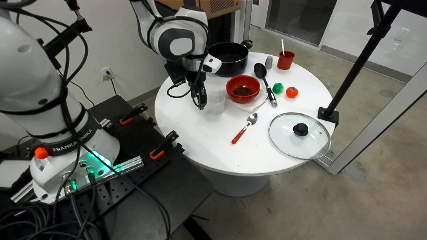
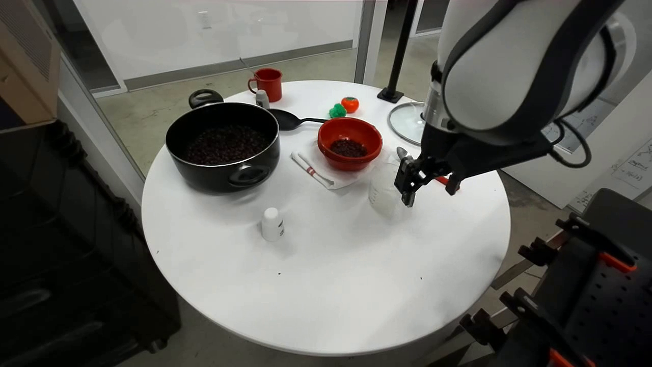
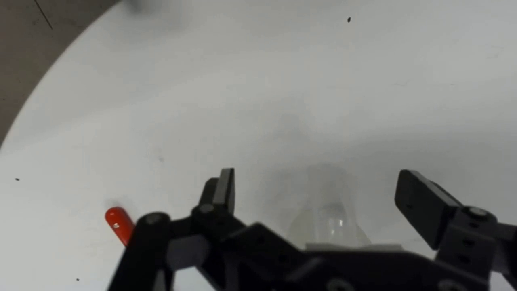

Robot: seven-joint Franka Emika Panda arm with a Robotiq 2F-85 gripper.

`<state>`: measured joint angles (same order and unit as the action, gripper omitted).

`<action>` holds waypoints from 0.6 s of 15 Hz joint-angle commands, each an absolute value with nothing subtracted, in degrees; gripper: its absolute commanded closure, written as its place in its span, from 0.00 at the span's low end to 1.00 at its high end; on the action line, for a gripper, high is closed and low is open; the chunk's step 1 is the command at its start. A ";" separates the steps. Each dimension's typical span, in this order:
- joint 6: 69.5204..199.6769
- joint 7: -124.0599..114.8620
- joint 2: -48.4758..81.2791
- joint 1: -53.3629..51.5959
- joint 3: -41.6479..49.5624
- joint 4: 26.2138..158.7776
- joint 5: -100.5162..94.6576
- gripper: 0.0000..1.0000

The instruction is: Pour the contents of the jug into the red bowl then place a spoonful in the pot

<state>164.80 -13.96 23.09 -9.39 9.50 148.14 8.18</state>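
Jug (image 1: pixel 217 104) looks emptied, spoonful looks like the bit left

In an exterior view it's sitting upright on the white table (image 1: pixel 206 140), near the red bowl (image 1: pixel 243 81), and I can't spot anything dark inside it. The bowl has a heap of dark bits (image 1: pixel 242 91) in the bottom, so I'd call the pour done. The red-handled spoon (image 1: pixel 245 128) is lying on the table, so I doubt the scooping has started.

Also in an exterior view, you can see into the black pot (image 2: pixel 204 176): loads of dark stuff (image 2: pixel 229 145) in there, way more than a spoonful. Can't tell whether any came from the bowl, but I'd guess not.

In the wrist view the gripper (image 3: pixel 317 186) has its jaws wide apart, with what looks like the jug's clear handle (image 3: pixel 333 222) showing between them. Can't tell if they touch it. What's left, imo: back off the jug, grab the spoon, scoop, tip it into the pot.
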 commanded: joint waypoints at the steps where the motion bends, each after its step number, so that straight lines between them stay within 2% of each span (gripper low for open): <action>1: 156.38 -12.11 17.54 -5.21 11.58 147.46 3.33 0.00; 9: 144.70 -10.20 17.69 0.22 16.81 136.27 -15.10 0.00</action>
